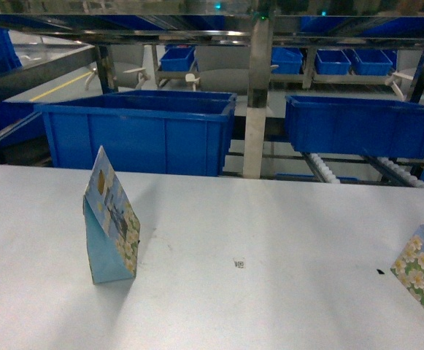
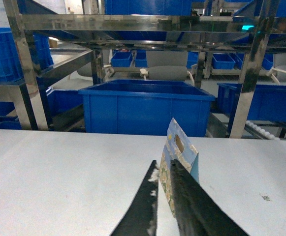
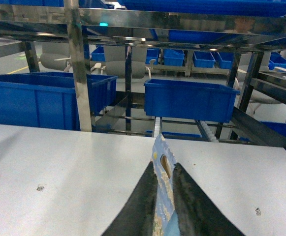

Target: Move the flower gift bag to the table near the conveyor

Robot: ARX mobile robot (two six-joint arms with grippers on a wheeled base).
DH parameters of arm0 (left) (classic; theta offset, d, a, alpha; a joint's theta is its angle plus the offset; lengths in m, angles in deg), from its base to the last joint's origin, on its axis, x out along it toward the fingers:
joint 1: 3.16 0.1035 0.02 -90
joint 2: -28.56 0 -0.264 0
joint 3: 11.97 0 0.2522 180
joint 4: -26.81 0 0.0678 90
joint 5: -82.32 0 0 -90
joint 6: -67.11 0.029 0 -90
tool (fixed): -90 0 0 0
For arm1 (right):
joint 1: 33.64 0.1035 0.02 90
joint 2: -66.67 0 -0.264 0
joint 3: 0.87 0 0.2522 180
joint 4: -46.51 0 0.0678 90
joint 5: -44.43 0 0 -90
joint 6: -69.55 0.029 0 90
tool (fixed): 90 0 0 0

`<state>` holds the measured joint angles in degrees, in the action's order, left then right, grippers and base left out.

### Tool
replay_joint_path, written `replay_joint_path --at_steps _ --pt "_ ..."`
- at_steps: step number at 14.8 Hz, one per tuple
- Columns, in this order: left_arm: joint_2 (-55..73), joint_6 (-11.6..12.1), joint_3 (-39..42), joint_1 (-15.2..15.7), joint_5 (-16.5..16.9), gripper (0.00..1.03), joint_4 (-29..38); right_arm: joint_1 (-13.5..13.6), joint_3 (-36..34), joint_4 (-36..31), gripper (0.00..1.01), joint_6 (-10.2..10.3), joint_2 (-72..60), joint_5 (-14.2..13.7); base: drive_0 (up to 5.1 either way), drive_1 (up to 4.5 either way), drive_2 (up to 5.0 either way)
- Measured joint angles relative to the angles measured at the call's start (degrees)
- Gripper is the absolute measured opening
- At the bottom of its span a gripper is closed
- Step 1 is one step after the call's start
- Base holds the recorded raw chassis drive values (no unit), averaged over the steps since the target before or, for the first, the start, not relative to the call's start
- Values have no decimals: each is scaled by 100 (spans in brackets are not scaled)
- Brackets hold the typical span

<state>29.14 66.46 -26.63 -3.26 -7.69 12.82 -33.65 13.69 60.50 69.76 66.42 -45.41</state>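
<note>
Light: bright and neutral white in all three of my views, seemingly from overhead.
Worktop: my large plain white worktop [image 1: 270, 219] looks bright white and evenly lit.
Shadows: soft ones lie under the standing pale-blue flowered paper gift bag [image 1: 110, 219].
Glare: bright streaks on the shiny stainless-steel roller rack [image 2: 133, 22].
Focus: grainy; far blue plastic bins [image 1: 354, 60] soft; my left pincer [image 2: 163, 196] slightly blurred.

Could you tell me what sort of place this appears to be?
Probably a factory or warehouse packing line: a stainless-steel conveyor rack with roller rails, large blue bins on it, and a plain white table in front.
</note>
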Motion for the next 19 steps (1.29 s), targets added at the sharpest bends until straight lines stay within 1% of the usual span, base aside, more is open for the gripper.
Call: replay_joint_path --at_steps 4,6,7,8,19 --pt "0 0 0 0 0 61 -2 0 0 -2 61 -2 0 0 0 0 0" --pt "0 0 0 0 0 90 -2 0 0 -4 90 -2 0 0 0 0 0" --pt "0 4 0 0 0 100 -2 0 0 -4 100 0 0 0 0 0 0" --pt "0 2 0 0 0 97 -2 0 0 -4 97 -4 0 0 0 0 0" --pt "0 4 0 0 0 98 -2 0 0 -4 98 -4 0 0 0 0 0"
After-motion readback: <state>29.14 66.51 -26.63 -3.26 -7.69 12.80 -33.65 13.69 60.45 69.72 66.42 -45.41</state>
